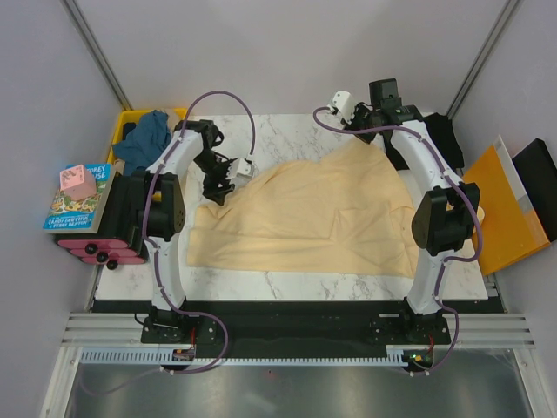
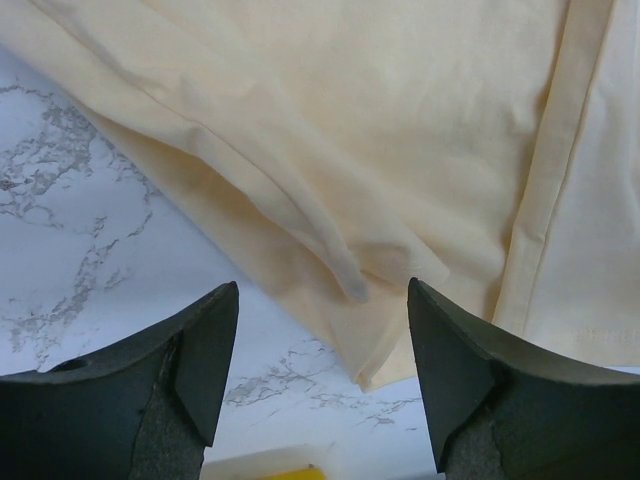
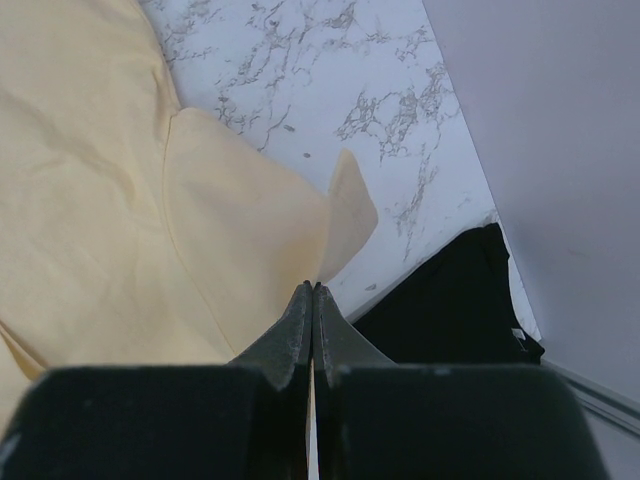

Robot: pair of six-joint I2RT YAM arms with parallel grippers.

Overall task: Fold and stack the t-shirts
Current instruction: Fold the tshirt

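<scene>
A pale cream-yellow t-shirt [image 1: 322, 218] lies spread across the middle of the marble worktop [image 1: 287, 131], rumpled, with long creases running through it. The right fingers [image 3: 312, 300] are clenched together at the far right of the shirt and appear to pinch a thin bit of its edge, lifting the cloth into a small peak. The left fingers [image 1: 216, 187] are released and spread wide, hovering just above the shirt's left edge, where the cloth is doubled into a soft ridge.

A black t-shirt [image 1: 444, 135] lies at the far right edge of the worktop, just beside the lifted cream cloth. A teal-blue t-shirt [image 1: 144, 139] sits heaped in a yellow crate [image 1: 122, 122] at the far left.

The right pinch looks shallow, so a firm pull could slide the cloth free. The left fingers might close on both layers of the ridge, or miss the hem and grasp only air. Uneven pulling would likely skew the fold or drag the cream shirt onto the black one.
</scene>
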